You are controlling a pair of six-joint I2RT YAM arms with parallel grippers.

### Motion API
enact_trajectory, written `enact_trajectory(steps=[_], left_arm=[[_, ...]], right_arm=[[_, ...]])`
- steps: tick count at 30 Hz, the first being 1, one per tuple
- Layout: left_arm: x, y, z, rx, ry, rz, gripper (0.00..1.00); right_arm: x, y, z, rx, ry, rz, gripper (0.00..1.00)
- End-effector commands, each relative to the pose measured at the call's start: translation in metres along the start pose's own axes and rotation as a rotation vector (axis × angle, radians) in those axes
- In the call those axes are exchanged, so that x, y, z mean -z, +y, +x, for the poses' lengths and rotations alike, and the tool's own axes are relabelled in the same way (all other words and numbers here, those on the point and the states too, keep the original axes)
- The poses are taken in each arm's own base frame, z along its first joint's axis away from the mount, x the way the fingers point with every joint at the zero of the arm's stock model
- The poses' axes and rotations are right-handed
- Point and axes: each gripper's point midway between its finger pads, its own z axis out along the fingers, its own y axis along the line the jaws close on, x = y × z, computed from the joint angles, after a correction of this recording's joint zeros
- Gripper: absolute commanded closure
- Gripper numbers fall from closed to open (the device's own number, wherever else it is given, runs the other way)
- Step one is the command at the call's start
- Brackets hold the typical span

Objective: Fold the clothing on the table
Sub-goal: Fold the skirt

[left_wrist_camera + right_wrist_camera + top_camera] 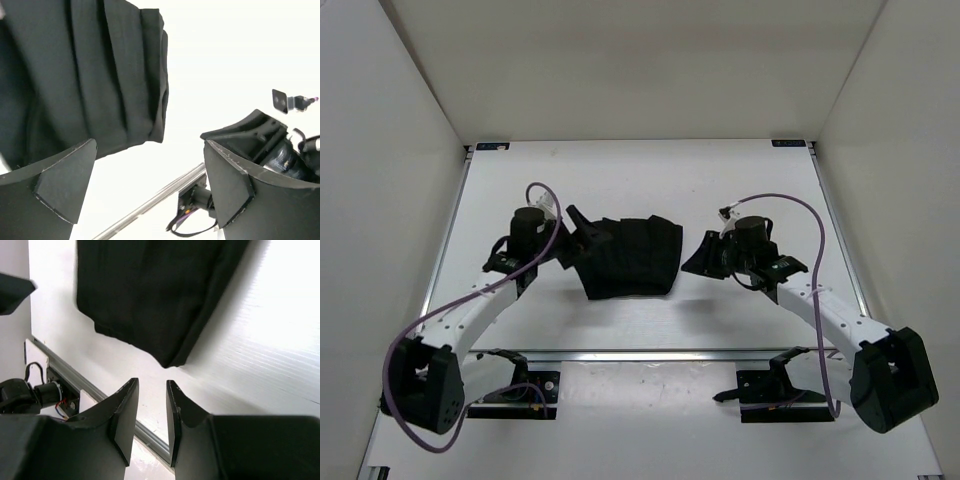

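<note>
The clothing (632, 256) is a black pleated skirt, folded into a compact bundle at the middle of the white table (620, 180). My left gripper (582, 238) stands wide open at the bundle's left edge with nothing between its fingers. In the left wrist view the clothing (90, 75) lies ahead of the left gripper (150, 175), its folded corner just beyond the fingertips. My right gripper (698, 258) hovers a little to the right of the bundle. In the right wrist view its jaws (150, 400) stand partly open and empty, short of the clothing (150, 290).
A metal rail (660, 354) runs along the table's near edge, with both arm bases on its near side. White walls close in the left, right and far sides. Purple cables (535, 190) loop off each wrist. The rail (150, 200) also crosses the left wrist view.
</note>
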Motion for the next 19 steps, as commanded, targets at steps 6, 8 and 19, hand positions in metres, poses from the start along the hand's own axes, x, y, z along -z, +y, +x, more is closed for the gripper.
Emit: enact_trajectory(steps=[6, 8, 19], left_arm=[[0.046, 0.018, 0.044, -0.137, 0.121, -0.045, 0.01], [0.051, 0.02, 0.051, -0.138, 0.12, -0.036, 0.02], [0.063, 0.04, 0.087, -0.212, 0.245, -0.088, 0.01]], right_arm=[[0.016, -0.006, -0.003, 0.013, -0.041, 0.027, 0.75], [0.016, -0.007, -0.001, 0.017, -0.042, 0.036, 0.75], [0.01, -0.001, 0.006, 0.001, -0.023, 0.02, 0.74]])
